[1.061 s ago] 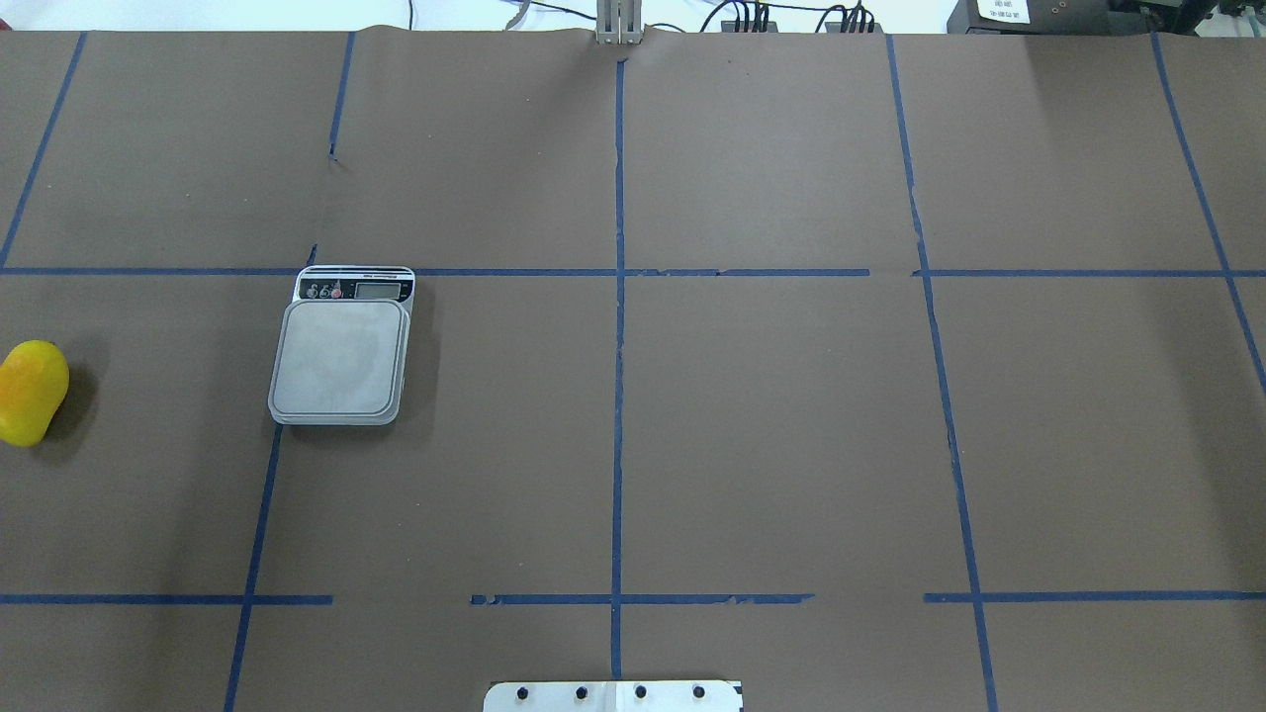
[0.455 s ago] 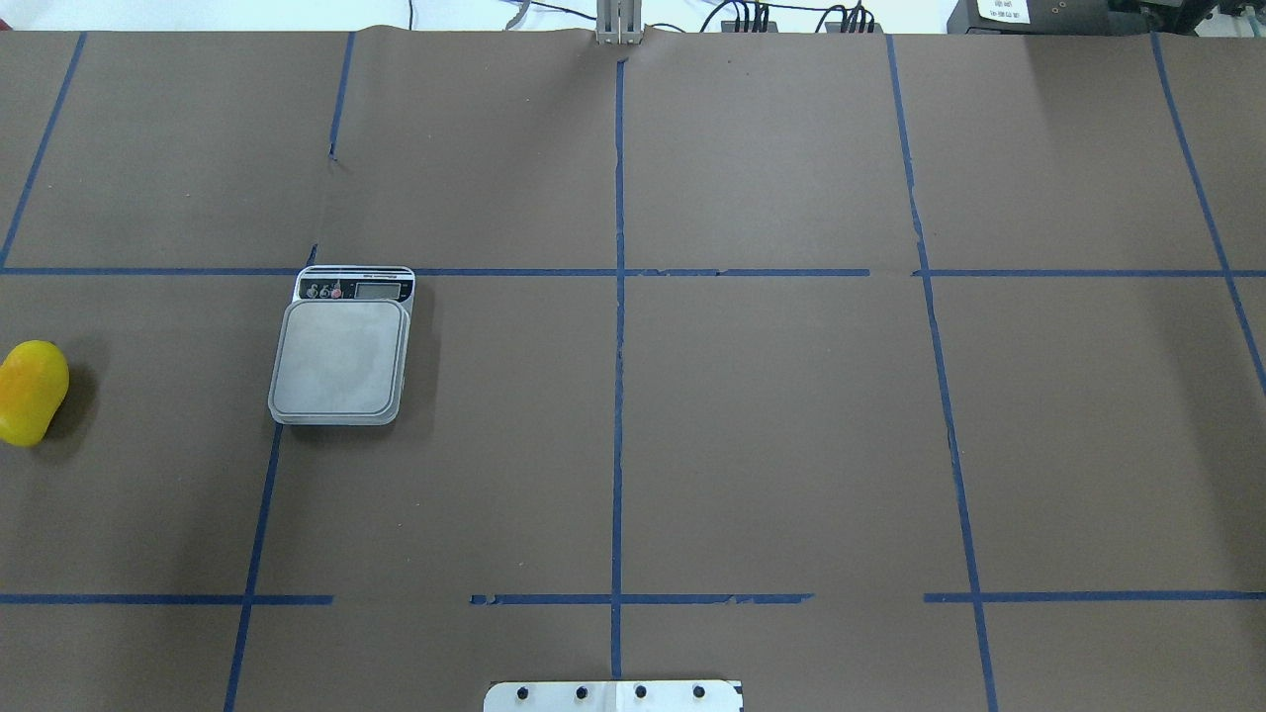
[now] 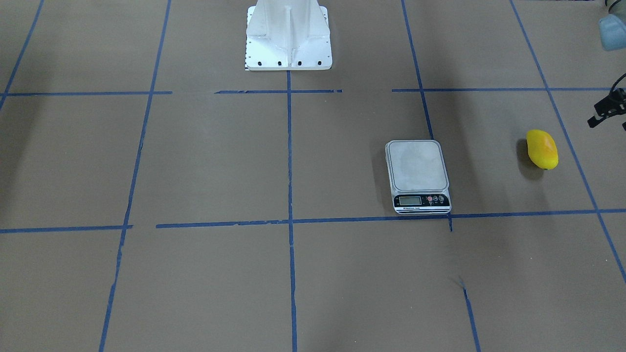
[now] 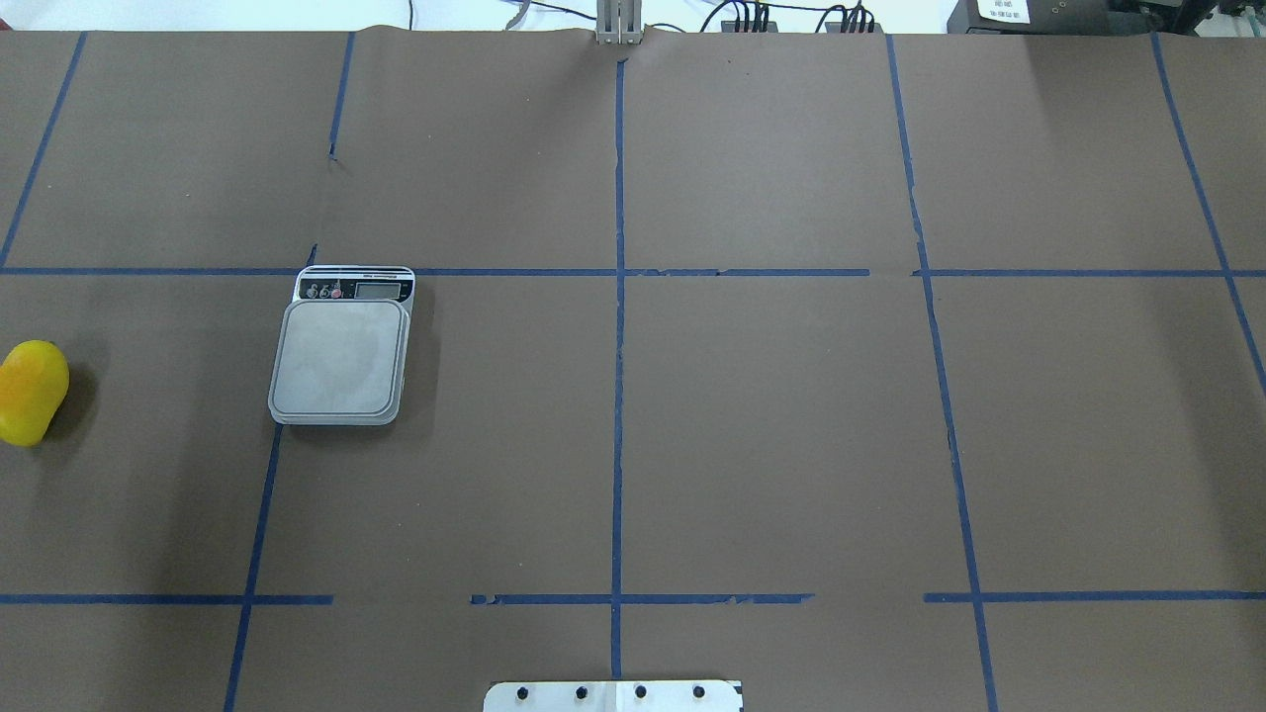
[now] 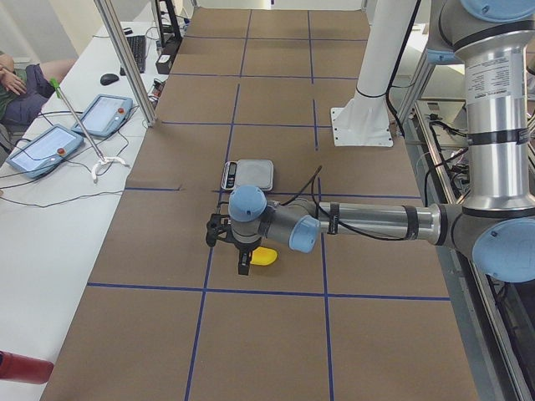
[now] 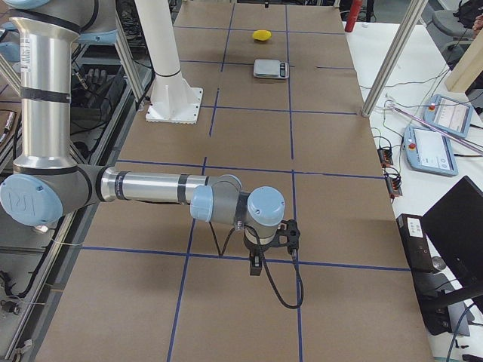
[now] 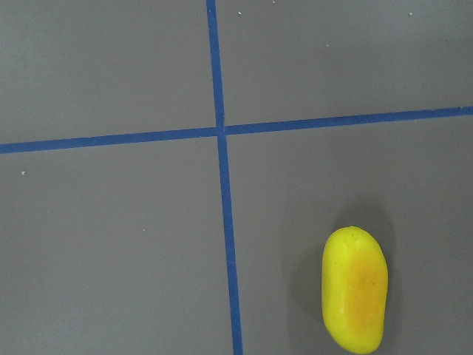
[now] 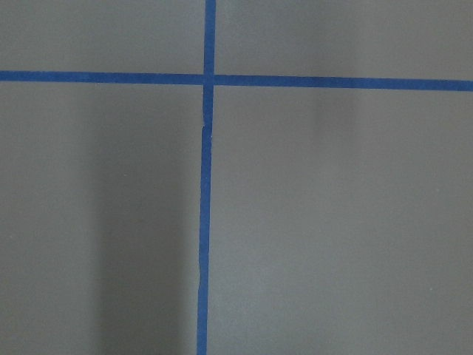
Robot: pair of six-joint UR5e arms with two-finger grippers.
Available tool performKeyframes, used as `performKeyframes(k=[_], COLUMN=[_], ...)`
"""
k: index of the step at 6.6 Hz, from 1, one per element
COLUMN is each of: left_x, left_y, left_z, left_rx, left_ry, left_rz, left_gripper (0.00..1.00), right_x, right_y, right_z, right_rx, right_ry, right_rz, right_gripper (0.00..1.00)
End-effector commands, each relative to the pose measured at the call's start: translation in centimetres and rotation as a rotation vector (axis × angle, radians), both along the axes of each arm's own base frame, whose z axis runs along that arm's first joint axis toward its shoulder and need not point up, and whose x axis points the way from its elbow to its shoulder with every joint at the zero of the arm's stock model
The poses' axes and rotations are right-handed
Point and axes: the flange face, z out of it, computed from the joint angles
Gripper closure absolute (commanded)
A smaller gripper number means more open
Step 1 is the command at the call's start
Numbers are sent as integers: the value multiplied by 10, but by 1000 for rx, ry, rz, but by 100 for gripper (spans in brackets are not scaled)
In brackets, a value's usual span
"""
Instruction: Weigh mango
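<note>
The mango (image 4: 32, 392), yellow with an orange blush, lies on the brown table at the far left edge of the overhead view. It also shows in the front view (image 3: 542, 149) and the left wrist view (image 7: 355, 288). The scale (image 4: 341, 356) stands to its right with a bare platform (image 3: 418, 166). My left gripper (image 5: 227, 251) hovers beside and above the mango (image 5: 266, 256); only a black part of it (image 3: 606, 108) shows in the front view, but it is open. My right gripper (image 6: 273, 245) is far from both, over bare table; it is open.
The white robot pedestal (image 3: 288, 34) stands at the table's middle on the robot's side. Blue tape lines (image 4: 618, 396) grid the brown paper. A side bench with tablets (image 5: 42, 146) and cables runs along the operators' side, with metal posts (image 5: 125, 58) at its edge.
</note>
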Motion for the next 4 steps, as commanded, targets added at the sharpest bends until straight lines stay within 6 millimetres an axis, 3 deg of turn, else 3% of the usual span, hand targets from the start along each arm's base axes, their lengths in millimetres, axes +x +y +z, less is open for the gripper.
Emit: performKeyframes(k=[1,4], left_x=[53,95], left_y=[9,11], left_z=[9,22], left_rx=[26,16], left_ry=[2,-53], left_rz=[10,47], left_gripper=[0,0], right_x=[0,0], right_y=[0,1], right_z=[0,1], right_rx=[1,-2], right_ry=[0,0], right_rz=[0,0], right_gripper=[0,0])
